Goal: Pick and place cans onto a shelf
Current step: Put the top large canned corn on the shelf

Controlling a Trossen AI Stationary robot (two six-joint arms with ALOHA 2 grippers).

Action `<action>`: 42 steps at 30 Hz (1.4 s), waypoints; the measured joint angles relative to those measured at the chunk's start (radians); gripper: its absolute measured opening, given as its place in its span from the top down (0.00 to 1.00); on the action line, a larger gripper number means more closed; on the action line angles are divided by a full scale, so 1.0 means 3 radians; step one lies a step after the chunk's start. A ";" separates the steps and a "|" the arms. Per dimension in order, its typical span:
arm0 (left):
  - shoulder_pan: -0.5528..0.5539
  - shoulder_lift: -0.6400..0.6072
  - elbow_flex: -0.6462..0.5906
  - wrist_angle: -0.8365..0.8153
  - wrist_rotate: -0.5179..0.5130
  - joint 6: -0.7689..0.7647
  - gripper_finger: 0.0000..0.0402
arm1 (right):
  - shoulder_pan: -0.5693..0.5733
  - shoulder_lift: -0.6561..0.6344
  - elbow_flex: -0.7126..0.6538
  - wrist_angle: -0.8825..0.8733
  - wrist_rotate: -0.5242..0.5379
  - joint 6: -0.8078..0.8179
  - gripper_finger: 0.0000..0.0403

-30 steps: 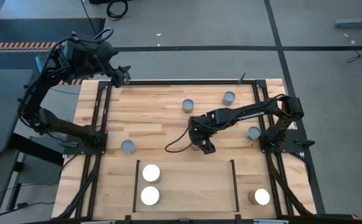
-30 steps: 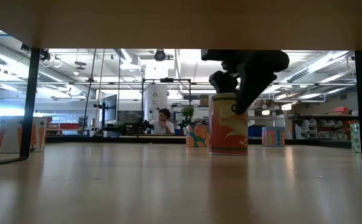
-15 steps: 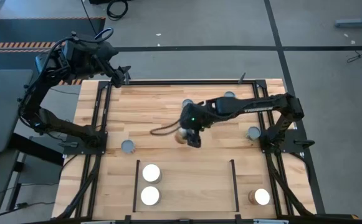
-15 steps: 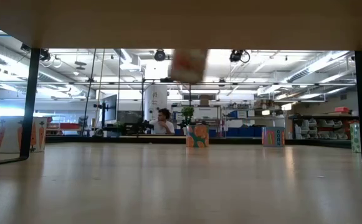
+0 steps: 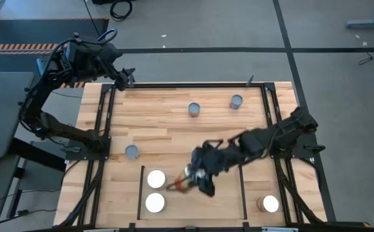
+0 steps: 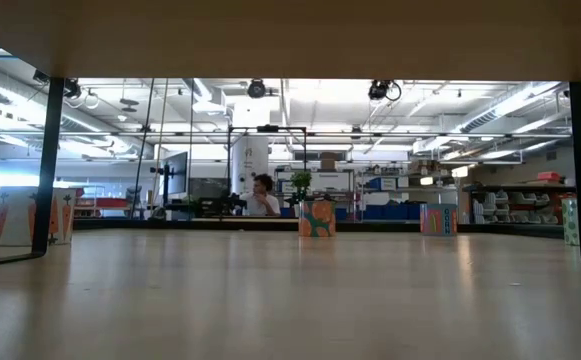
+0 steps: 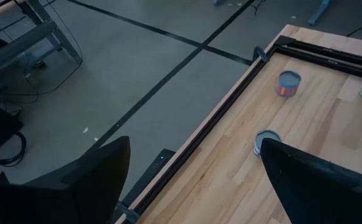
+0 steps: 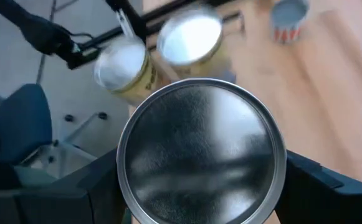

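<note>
While carried over the shelf (image 5: 225,193) at lower centre of the high view, held can (image 8: 200,152) sits clamped between the right gripper (image 5: 196,177) fingers — grey lid filling the right wrist view. Just left: two white-topped cans (image 5: 156,179) already on the panel. Risk, by judgement: clipping those neighbours, or tipping on release if let go tilted. Left gripper (image 7: 193,186) parked at upper left, fingers spread — holding nothing.
</note>
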 joint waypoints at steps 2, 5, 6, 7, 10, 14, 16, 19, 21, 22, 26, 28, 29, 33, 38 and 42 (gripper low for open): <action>0.0000 0.0000 0.0000 0.0001 -0.0001 0.0000 0.09 | 0.0056 0.0173 0.0115 -0.0068 0.0085 0.0085 0.23; 0.0000 0.0000 0.0000 0.0002 -0.0001 0.0000 0.09 | 0.0107 0.0469 0.0484 -0.0416 0.0217 0.0098 0.23; 0.0000 0.0000 0.0000 0.0001 0.0000 0.0000 0.09 | 0.0119 0.0575 0.0648 -0.0513 0.0238 0.0077 0.23; 0.0000 0.0000 0.0000 0.0001 -0.0001 0.0000 0.09 | 0.0127 0.0689 0.0811 -0.0615 0.0264 0.0068 0.23; 0.0000 0.0000 0.0000 0.0000 -0.0001 0.0000 0.09 | 0.0153 0.0967 0.1217 -0.1146 0.0395 0.0030 0.23; 0.0000 0.0000 0.0000 0.0001 -0.0001 -0.0001 0.09 | 0.0160 0.1117 0.1497 -0.1539 0.0585 -0.0049 0.22; 0.0000 0.0000 0.0000 0.0001 0.0000 -0.0001 0.09 | 0.0154 0.1128 0.1505 -0.1481 0.0597 -0.0104 0.20; 0.0000 0.0000 0.0000 0.0001 -0.0001 -0.0001 0.09 | 0.0151 0.1143 0.1459 -0.1366 0.0585 -0.0188 0.19; 0.0000 0.0000 0.0000 0.0001 0.0000 -0.0001 0.09 | 0.0150 0.1144 0.1459 -0.1354 0.0588 -0.0193 0.20; 0.0000 0.0000 0.0000 0.0001 0.0000 -0.0001 0.09 | 0.0149 0.1142 0.1459 -0.1356 0.0591 -0.0218 0.20; 0.0000 0.0000 0.0000 0.0001 -0.0001 -0.0001 0.09 | 0.0148 0.1141 0.1459 -0.1345 0.0685 -0.0361 0.17; 0.0000 0.0000 0.0000 0.0001 0.0000 -0.0001 0.09 | 0.0146 0.1141 0.1459 -0.1273 0.0686 -0.0402 0.15; 0.0000 0.0000 0.0000 0.0001 -0.0001 -0.0001 0.09 | 0.0139 0.1141 0.1459 -0.1240 0.0676 -0.0429 0.13; 0.0000 0.0000 0.0000 0.0001 0.0000 -0.0001 0.09 | 0.0131 0.1140 0.1459 -0.1153 0.0575 -0.0522 0.10; 0.0000 0.0000 0.0000 0.0000 0.0000 -0.0001 0.09 | 0.0133 0.1140 0.1420 -0.1160 0.0632 -0.0526 0.09; 0.0000 0.0000 0.0000 0.0000 -0.0001 0.0000 0.09 | 0.0131 0.1140 0.1420 -0.1090 0.0648 -0.0541 0.09</action>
